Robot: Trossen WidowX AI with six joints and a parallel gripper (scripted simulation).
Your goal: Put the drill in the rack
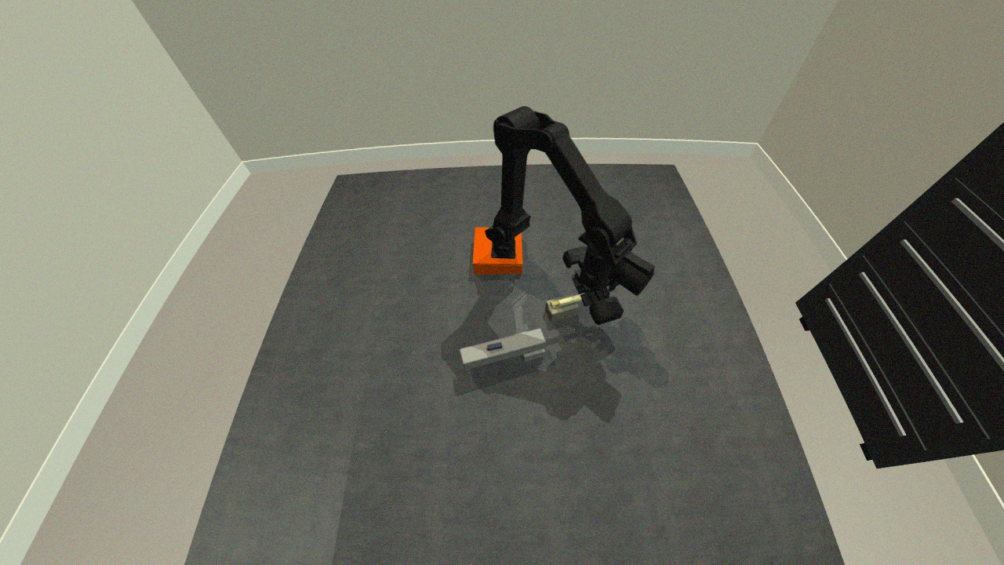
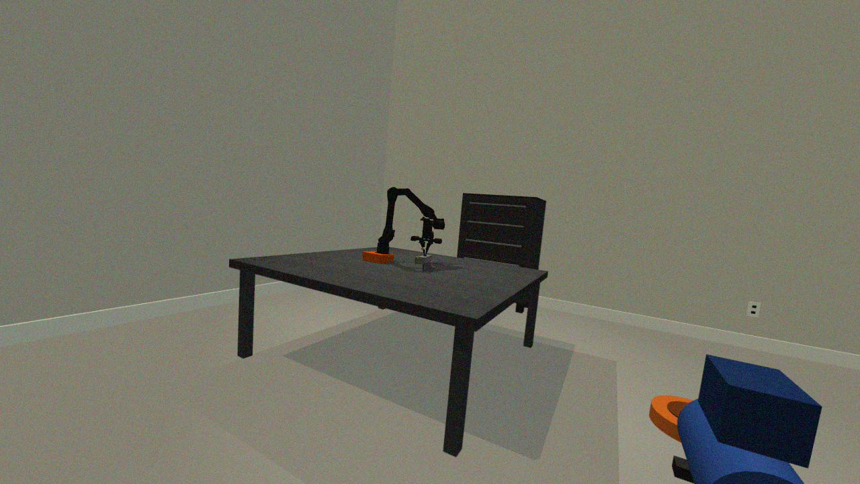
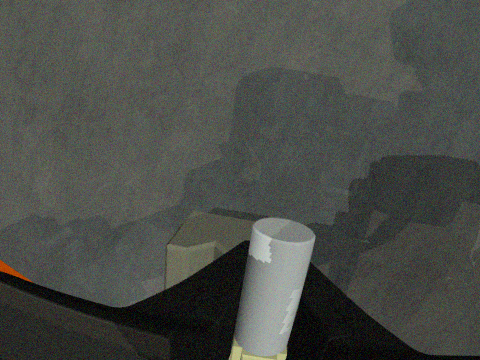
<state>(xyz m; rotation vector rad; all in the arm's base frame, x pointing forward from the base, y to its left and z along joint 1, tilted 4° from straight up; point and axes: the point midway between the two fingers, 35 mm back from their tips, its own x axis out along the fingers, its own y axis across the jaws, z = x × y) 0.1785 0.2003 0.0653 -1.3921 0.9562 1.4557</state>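
My gripper (image 1: 587,297) (image 2: 424,253) (image 3: 267,256) is shut on the drill. The drill (image 1: 565,302) (image 3: 280,280) has a pale yellow part sticking out to the left of the fingers in the top view, and a grey cylindrical end in the wrist view. It appears over the small beige rack (image 1: 561,316) (image 3: 189,260); whether it touches the rack I cannot tell. The long light grey holder (image 1: 522,343) lies nearer the camera with its dark blue key (image 1: 494,346) on top. The drill is clear of the holder. The rack is partly hidden by the fingers in the wrist view.
The orange arm base (image 1: 496,268) (image 2: 378,257) stands behind the holder on the dark table (image 1: 393,450) (image 2: 336,276). A black drawer cabinet (image 1: 849,329) (image 2: 498,228) stands beyond the table's edge. Blue and orange shapes are in the exterior view's lower right.
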